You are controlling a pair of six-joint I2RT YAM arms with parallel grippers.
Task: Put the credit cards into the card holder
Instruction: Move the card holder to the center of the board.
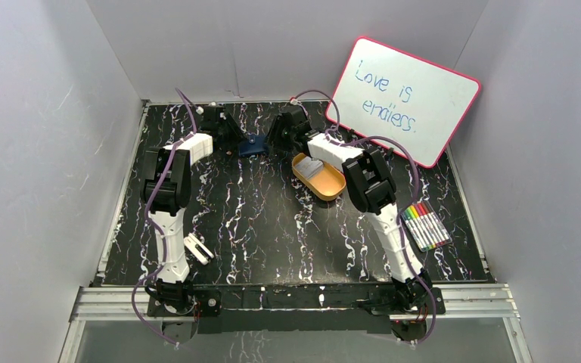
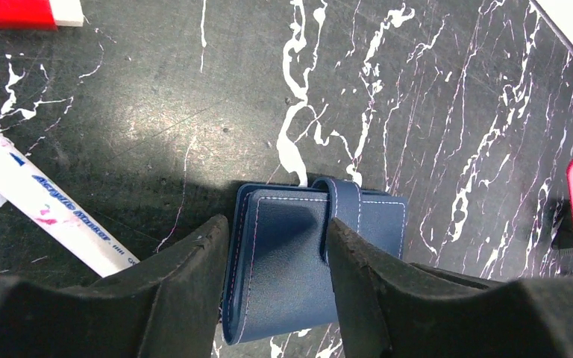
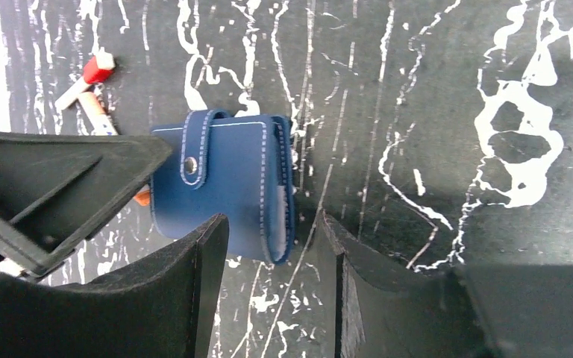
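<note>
Top external view gives you the small navy-blue folding card holder (image 1: 255, 146) at the far middle of the black, white-veined surface (image 1: 272, 227). Both your arms reach forward with elbows raised and wrists turned inward, so the left pincer (image 1: 234, 138) and right pincer (image 1: 276, 138) face each other across it. The holder is closed and looks nearly square, with no clear long axis. Its snap tab wraps the edge farthest from your left wrist. Your left pincer's fingers straddle part of it, half parted; you can't make out whether they clamp it. Your right pincer's fingers stand apart, with the holder's pocket edge loose between them. Just to the right sits an oval golden-orange tin (image 1: 319, 178) holding a pale rectangular card (image 1: 311, 167). A white-barrelled acrylic marker (image 2: 60, 218) lies near the holder.
</note>
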